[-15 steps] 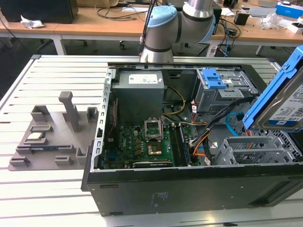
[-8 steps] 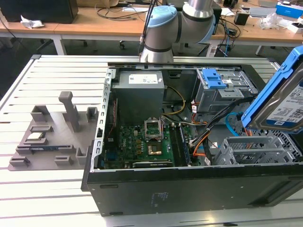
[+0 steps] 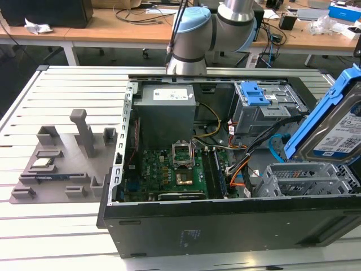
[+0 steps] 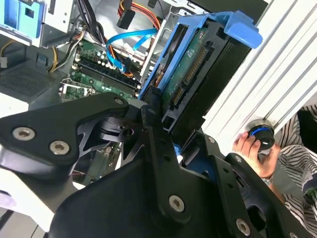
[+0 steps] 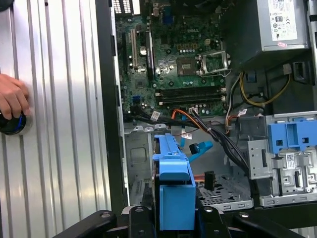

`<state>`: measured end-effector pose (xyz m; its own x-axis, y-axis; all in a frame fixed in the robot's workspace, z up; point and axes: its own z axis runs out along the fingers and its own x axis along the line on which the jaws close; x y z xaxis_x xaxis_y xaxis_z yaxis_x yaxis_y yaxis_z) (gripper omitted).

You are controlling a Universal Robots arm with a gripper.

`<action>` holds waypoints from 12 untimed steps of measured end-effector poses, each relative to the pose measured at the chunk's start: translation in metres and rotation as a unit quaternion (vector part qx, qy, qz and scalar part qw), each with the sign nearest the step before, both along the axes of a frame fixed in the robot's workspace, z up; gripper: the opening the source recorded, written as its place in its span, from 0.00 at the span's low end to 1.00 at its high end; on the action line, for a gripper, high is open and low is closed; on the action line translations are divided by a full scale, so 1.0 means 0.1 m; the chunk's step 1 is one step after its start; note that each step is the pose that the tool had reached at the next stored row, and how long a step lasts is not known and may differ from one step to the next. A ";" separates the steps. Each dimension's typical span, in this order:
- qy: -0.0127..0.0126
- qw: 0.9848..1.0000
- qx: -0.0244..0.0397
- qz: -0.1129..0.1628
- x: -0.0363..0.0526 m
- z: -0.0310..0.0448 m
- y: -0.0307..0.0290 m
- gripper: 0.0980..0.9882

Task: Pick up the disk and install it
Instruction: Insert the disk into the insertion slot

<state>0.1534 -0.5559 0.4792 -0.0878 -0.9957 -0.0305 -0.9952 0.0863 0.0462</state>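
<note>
Gripper (image 4: 171, 148) clamps blue-framed disk (image 4: 198, 74), tilted over open case (image 3: 225, 226); cables (image 3: 254, 141), metal cage (image 3: 304, 180) beneath.

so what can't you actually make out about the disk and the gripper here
- Disk, exterior view: its far end is cut off by the picture's right edge.
- Gripper, first wrist view: the disk's blue frame covers where it grips.
- Drive cage, exterior view: the tilted disk hides its upper part.

exterior view overlooks case (image 3: 225, 226); wrist views close
</note>
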 end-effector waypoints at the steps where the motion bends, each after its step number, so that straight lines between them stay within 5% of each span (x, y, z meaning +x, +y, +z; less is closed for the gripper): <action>1: 0.000 1.000 0.000 0.003 0.000 -0.037 0.000 0.30; 5: 0.000 1.000 0.000 0.005 0.000 -0.117 0.000 0.30; 12: 0.000 1.000 0.000 0.009 -0.016 -0.379 0.029 0.30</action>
<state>0.1518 -0.5529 0.4413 -0.0706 -0.9970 -0.0305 -0.9965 0.0691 0.0463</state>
